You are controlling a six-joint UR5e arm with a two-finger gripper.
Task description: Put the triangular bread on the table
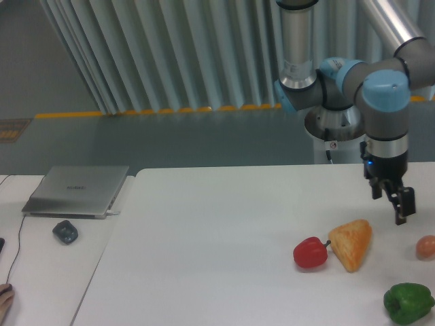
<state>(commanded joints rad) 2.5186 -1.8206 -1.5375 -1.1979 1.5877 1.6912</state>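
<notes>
Nearest to you, at the front right corner, lies a glossy green bell pepper (408,303), well apart from the work. A little farther in, the golden-orange wedge-shaped bread (351,244) rests flat on the large white tabletop (224,231), just beside the shiny red bell pepper (310,252); the pepper's stem seems to touch the bread's left edge. Nothing grips the bread, so you can judge the placing as done. What is left, I think, is only to take the arm away.

To the right, a small round orange-pink fruit (426,247) sits at the frame edge. Above and between it and the bread hangs the black two-finger gripper (397,204), apart from the bread and holding nothing; its jaws look slightly spread, though they are small in the view. The fruit is well below it, but a low retreat to the right could knock it.

Far left, on the adjoining desk, you see a grey closed laptop (77,190) and a dark mouse (65,232), out of the way.
</notes>
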